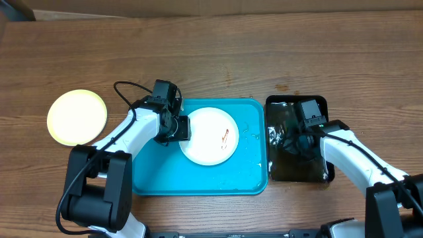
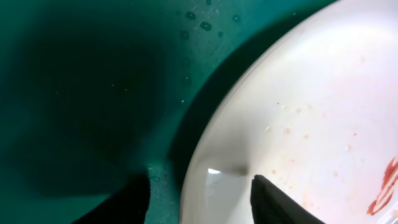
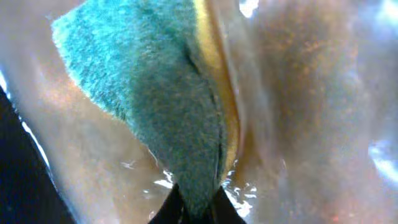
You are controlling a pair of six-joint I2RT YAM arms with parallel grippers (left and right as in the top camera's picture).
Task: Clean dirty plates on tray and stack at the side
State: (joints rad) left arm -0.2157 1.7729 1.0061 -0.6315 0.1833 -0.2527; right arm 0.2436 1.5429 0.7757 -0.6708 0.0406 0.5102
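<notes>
On the wooden surface (image 1: 264, 53), the smeared white plate (image 1: 210, 135) lies in the turquoise tray (image 1: 158, 175), left claw (image 2: 202, 199) spread astride its rim, which should clamp firmly before the right claw (image 3: 194, 208), pinching the sponge (image 3: 161, 106) in the black tray (image 1: 291, 177), comes to scrub.

Your overhead view is filled almost edge to edge by a wooden table (image 1: 264, 53), mid-brown, with long grain running from left to right. Look a little right of centre in the upper half and you will find a small dark mark (image 1: 283, 86) in the wood. Along the top edge of the frame runs a paler tan strip (image 1: 198, 5); you cannot tell what it is. In the upper left corner sits a dark patch (image 1: 13, 8). The light falls evenly across the tabletop, soft, with only faint shadows.
</notes>
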